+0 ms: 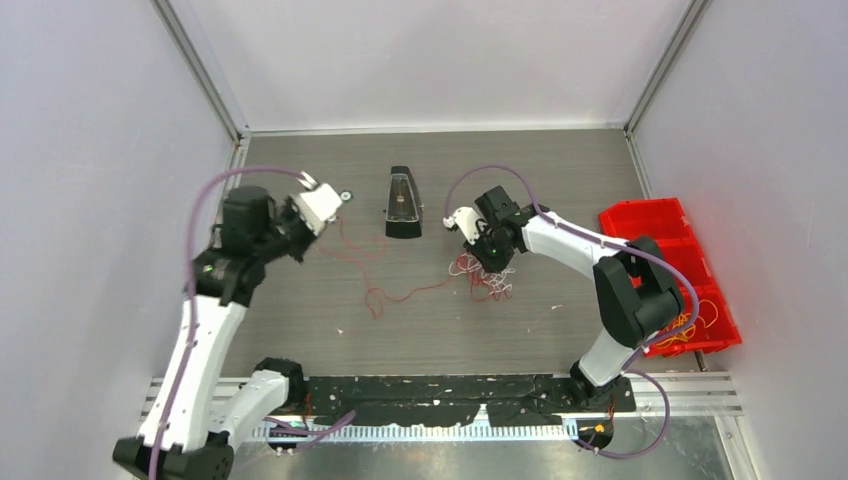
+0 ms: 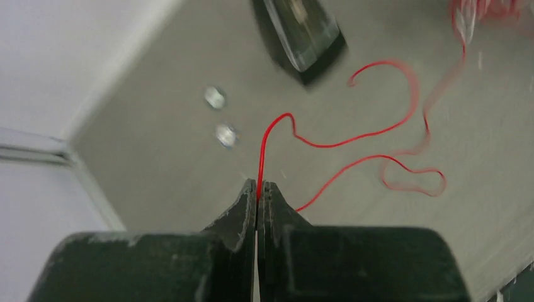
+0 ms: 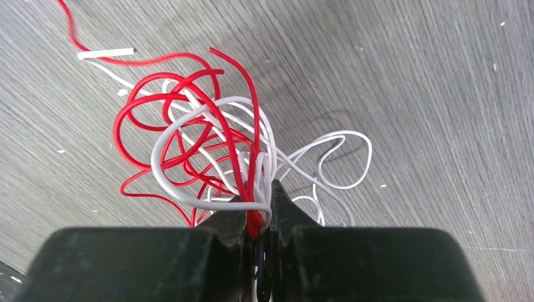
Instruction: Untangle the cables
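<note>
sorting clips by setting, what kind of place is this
Likely a robotics lab work cell: white panels wall in a grey table, with a red parts bin at its right edge.

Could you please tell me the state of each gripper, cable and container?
left gripper: shut on red cable
right gripper: shut on tangle
red cable: lying in loose loops, running into tangle
tangle: red and white cables knotted together
red bin: holding orange wires in its nearest compartment

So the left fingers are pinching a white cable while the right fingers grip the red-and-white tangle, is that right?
Not quite: the left wrist view shows the left fingers pinching a red cable, not white. The right fingers do grip the red-and-white tangle.
</note>
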{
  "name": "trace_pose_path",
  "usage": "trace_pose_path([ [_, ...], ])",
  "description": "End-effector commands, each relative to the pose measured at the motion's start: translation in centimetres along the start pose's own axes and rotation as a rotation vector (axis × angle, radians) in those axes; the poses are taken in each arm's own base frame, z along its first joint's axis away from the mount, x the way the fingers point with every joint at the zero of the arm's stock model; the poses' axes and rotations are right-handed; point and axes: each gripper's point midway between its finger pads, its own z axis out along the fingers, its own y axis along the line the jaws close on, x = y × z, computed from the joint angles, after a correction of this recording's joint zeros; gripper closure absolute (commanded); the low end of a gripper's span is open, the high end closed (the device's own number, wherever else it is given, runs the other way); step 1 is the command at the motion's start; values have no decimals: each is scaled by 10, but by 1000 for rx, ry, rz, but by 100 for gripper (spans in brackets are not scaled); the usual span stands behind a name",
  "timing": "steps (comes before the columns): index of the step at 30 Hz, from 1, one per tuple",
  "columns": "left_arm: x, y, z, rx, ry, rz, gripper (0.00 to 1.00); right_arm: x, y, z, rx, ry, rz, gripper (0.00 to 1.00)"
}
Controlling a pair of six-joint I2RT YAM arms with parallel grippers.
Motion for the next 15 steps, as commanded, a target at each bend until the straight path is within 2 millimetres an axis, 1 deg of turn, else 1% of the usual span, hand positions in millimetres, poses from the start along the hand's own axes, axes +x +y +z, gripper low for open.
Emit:
trace_pose_path([
  [1,101,-52,30,210,192,99,98,-24,6,-18,-29,-88,-12,94],
  [2,111,-59,35,234,201,94,91,-24,7,-19,-34,-92,-11,95],
  [3,117,-66,39,267,204,81,79,-26,9,-22,-40,-106,-11,95],
  [5,120,-81,45,343,195,32,53,-30,12,-28,-51,-132,-9,95],
  [6,117,-87,48,375,179,-4,38,-34,13,-34,-53,-151,-7,95],
  [7,113,-94,51,409,158,-42,26,-36,17,-37,-69,-164,-6,95],
  [9,100,-107,55,483,88,-96,7,-42,21,-48,-82,-197,-4,95],
  [11,83,-118,60,531,-7,-129,1,-50,25,-61,-99,-232,-1,95],
  [14,59,-135,70,559,-142,-147,0,-62,33,-83,-128,-295,-6,94],
  [15,54,-142,75,565,-171,-116,0,-63,35,-87,-135,-301,-2,95],
])
